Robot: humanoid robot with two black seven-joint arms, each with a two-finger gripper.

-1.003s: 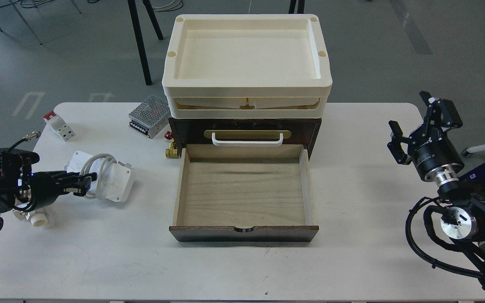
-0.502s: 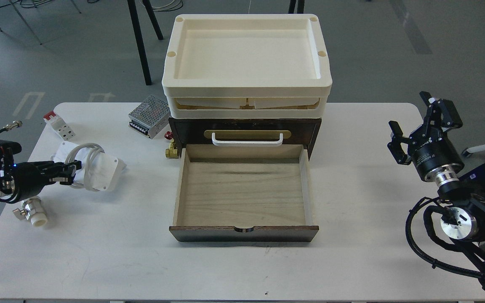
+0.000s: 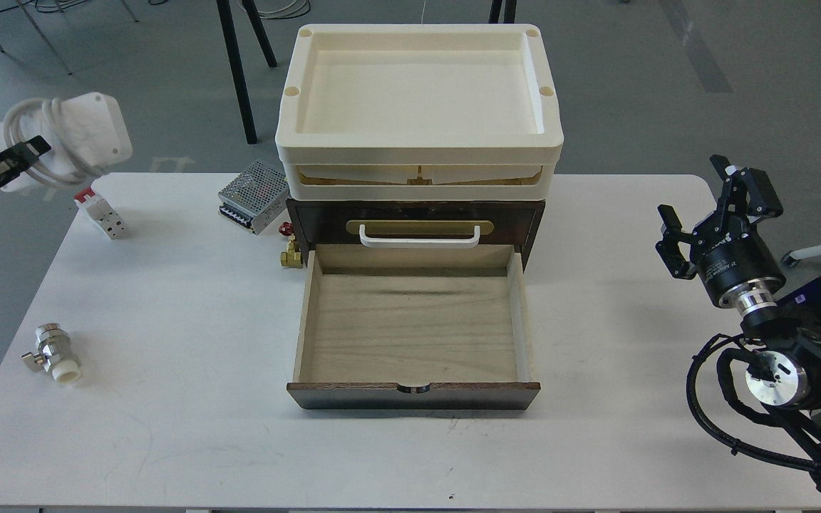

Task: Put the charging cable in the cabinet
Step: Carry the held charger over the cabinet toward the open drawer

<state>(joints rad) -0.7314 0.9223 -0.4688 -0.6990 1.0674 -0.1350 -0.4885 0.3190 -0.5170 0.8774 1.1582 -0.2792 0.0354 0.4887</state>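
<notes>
The charging cable (image 3: 72,135), a flat white adapter with pale cord looped around it, hangs in the air at the far left, above the table's back left corner. My left gripper (image 3: 22,158) is shut on its cord end. The cabinet (image 3: 416,214) stands at the back centre of the table, dark brown with a cream tray top (image 3: 417,89). Its lower pale wood drawer (image 3: 414,328) is pulled open and empty. My right gripper (image 3: 703,206) is open and empty at the right edge of the table.
A perforated silver power-supply box (image 3: 254,196) and a white-and-red breaker block (image 3: 100,214) lie at the back left. A brass valve (image 3: 289,253) sits by the cabinet's left side. A white and metal fitting (image 3: 54,356) lies front left.
My left gripper has lifted the charging cable off the table, up and to the left. The right arm has not moved.
</notes>
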